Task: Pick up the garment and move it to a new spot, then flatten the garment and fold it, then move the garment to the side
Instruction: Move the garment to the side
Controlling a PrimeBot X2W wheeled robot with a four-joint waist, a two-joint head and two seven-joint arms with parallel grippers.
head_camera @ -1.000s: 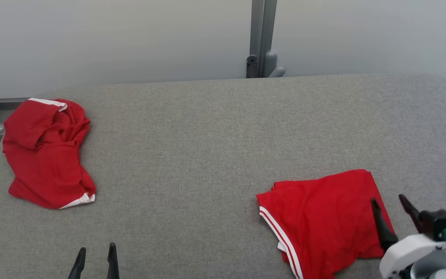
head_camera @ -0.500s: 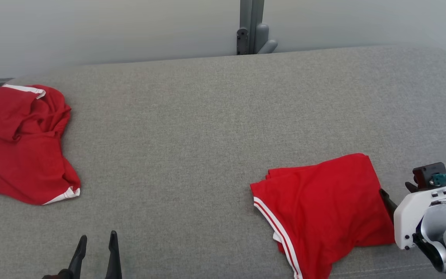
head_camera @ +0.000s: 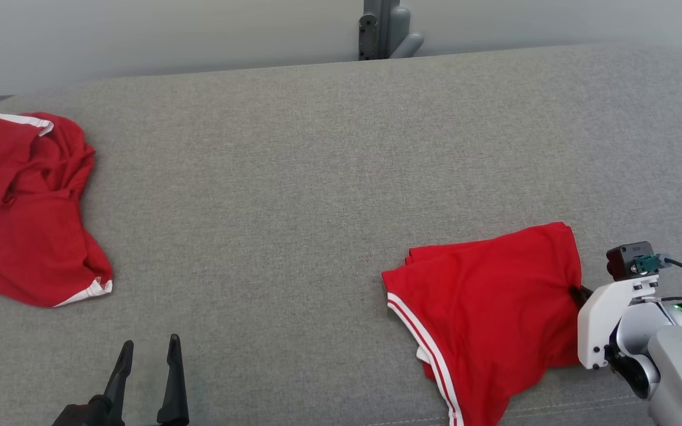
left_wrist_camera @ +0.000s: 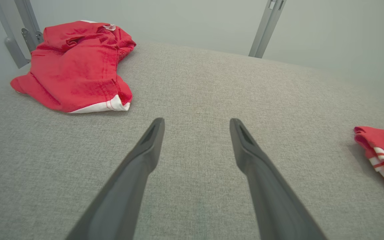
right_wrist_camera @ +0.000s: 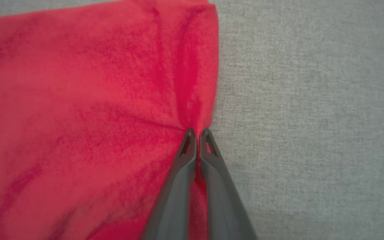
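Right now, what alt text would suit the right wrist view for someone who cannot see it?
The right tool is pinched shut on the edge of a red garment, puckering the cloth; grey upholstery shows beside it.

The folded garment (head_camera: 483, 307), red with white stripes along its left edge, lies flat near the front right of the grey surface (head_camera: 293, 177). Its right edge is gathered into a pucker. A crumpled garment (head_camera: 21, 225), red with white trim, lies heaped at the far left, well apart.
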